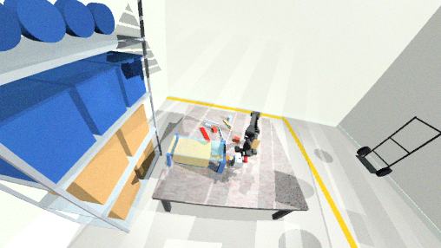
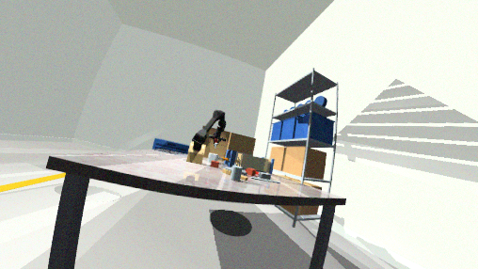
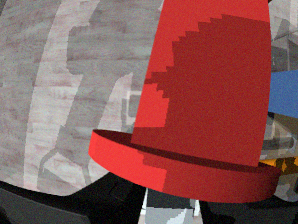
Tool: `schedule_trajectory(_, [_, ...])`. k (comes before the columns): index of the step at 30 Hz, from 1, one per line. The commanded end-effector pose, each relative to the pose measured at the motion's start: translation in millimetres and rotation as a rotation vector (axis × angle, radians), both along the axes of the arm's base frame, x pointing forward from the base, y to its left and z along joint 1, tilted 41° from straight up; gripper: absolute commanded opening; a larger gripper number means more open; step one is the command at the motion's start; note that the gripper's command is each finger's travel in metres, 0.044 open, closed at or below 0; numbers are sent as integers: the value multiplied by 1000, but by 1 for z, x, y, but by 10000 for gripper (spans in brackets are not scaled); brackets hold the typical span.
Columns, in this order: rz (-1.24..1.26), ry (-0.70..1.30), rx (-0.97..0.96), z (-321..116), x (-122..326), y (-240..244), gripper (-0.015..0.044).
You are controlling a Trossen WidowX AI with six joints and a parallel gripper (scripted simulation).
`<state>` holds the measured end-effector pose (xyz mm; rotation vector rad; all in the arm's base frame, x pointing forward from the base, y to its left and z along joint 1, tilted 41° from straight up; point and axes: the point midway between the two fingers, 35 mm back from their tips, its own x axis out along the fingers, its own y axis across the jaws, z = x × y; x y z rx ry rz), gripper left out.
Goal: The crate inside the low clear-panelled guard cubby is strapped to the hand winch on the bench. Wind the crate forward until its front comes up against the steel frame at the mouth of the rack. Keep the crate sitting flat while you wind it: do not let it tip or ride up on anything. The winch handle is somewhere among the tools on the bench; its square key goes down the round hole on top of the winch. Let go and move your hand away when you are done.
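Observation:
My gripper is shut on the winch handle, whose flanged red grip fills much of the wrist view. Its light grey shank shows between the fingers at the bottom of that view. The red grip is close beside the white winch in the top view; whether they touch is unclear. The winch's top hole is not visible. The tan crate sits inside the clear-panelled cubby with blue posts and looks flat. An orange strap runs between winch and cubby.
A red bar, an orange-red block, a red block and a grey cylinder are among the tools behind the cubby in the top view. A tan box stands by the arm. A tall shelf rack stands beyond the bench.

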<state>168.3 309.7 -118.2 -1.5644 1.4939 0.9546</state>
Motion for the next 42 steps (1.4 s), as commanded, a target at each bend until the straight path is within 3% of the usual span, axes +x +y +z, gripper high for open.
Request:
schedule_trajectory(1, [26,11,72,6,-1,8,0])
schedule_trajectory(10, [31,18,184,12,-2,9,0])
schedule_trajectory(42, [32,18,193,-18,2,-12,0])
